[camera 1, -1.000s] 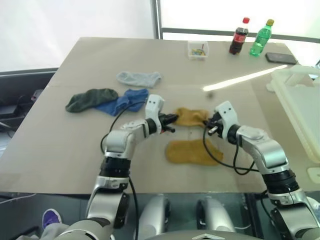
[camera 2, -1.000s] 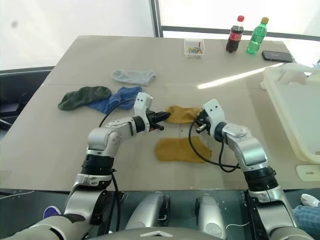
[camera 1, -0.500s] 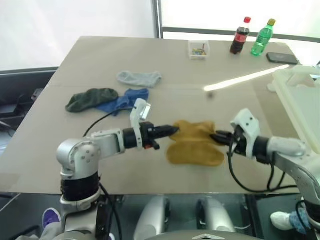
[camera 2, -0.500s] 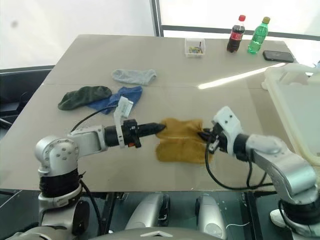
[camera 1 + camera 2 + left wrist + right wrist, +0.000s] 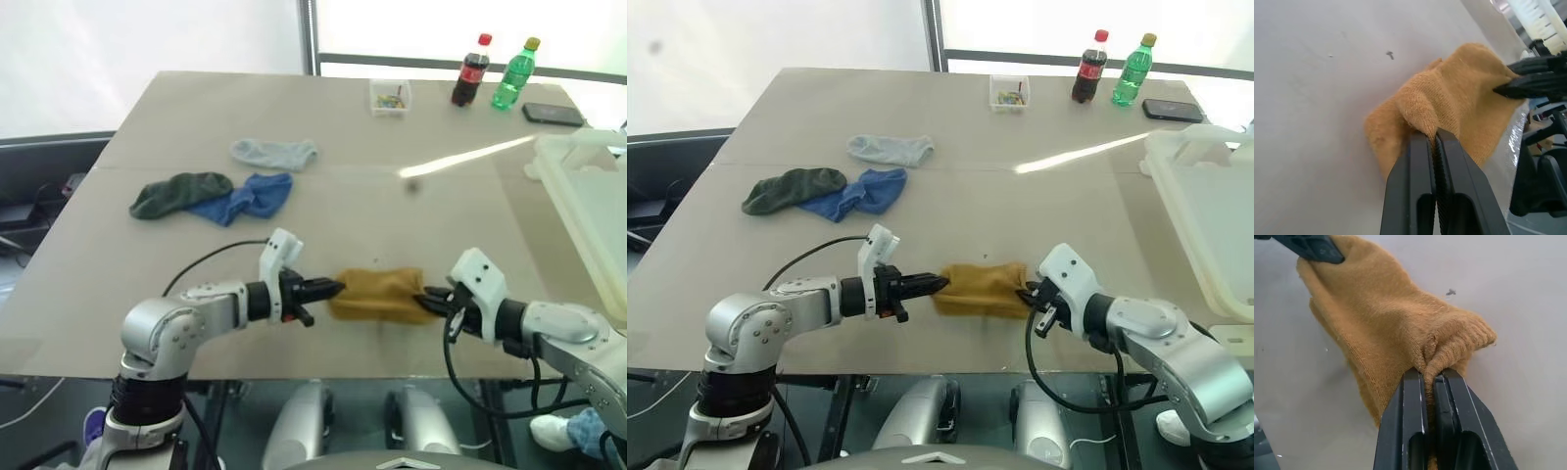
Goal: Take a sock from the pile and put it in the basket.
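The mustard-yellow sock (image 5: 380,294) lies bunched near the table's front edge, stretched between my two grippers. My left gripper (image 5: 333,288) is shut on a fold at its left end, seen close up in the left wrist view, where the left gripper (image 5: 1432,134) pinches the knit sock (image 5: 1459,93). On the cuff at the sock's right end my right gripper (image 5: 423,299) is shut; in the right wrist view the right gripper (image 5: 1430,374) squeezes the cuff of the sock (image 5: 1376,318). The pile (image 5: 245,199) of grey, dark green and blue socks sits further back on the left. The white basket (image 5: 588,206) stands at the right edge.
At the table's far side stand a small clear box (image 5: 389,97), a cola bottle (image 5: 468,70), a green bottle (image 5: 512,73) and a dark phone (image 5: 552,114). The table's front edge (image 5: 294,377) runs just below both grippers.
Both grippers have pulled back toward the table's front edge, bringing the mustard sock with them over a second mustard piece that lay nearer. The pile has stayed put.
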